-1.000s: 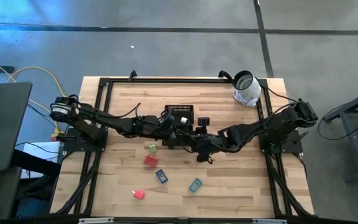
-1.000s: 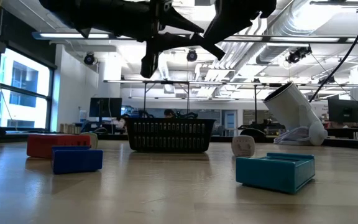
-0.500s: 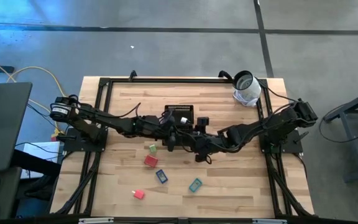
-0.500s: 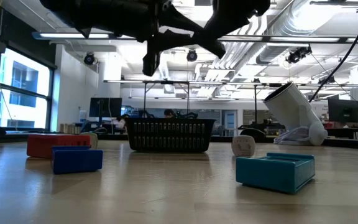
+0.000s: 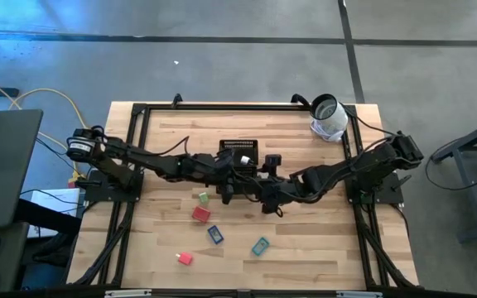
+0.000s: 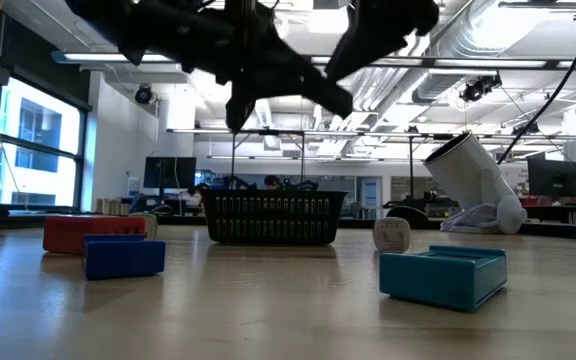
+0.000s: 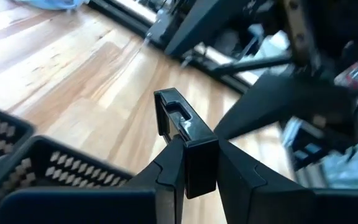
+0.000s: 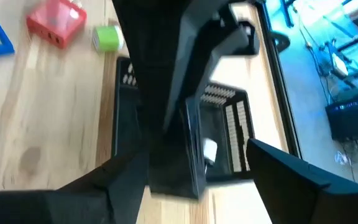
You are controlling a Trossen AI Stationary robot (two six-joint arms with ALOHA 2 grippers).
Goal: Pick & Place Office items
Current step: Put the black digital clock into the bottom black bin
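My left gripper [image 5: 227, 187] hangs above the table just near of the black mesh tray [image 5: 238, 151], shut on a small black blocky piece [image 7: 185, 140]. My right gripper [image 5: 261, 189] faces it from the right, open. In the right wrist view its fingers [image 8: 126, 180] stand on either side of the left gripper's dark body [image 8: 166, 93]. On the table toward the near edge lie a green piece [image 5: 203, 197], a red one [image 5: 200, 214], a blue one [image 5: 215, 235], a teal one [image 5: 260, 246] and a red-and-white one [image 5: 184, 259]. My left gripper pinches the black piece by its near end [image 7: 194, 163] between its two fingers [image 7: 168, 177]. The rest of the piece sticks out past the fingertips, along the line of the fingers. The fingers come about level from the table's left. The piece is lifted clear of the table.
The tray holds a small white thing [image 8: 210, 149]. A white-and-grey roll [image 5: 328, 117] leans at the far right corner. A small black thing [image 5: 270, 160] shows just right of the tray. In the low view a white cube [image 6: 391, 235] stands near the teal piece [image 6: 443, 275].
My left gripper has rolled about its own pointing line with the black piece in its hold, staying at about the same spot above the table. The pieces on the table have not moved.
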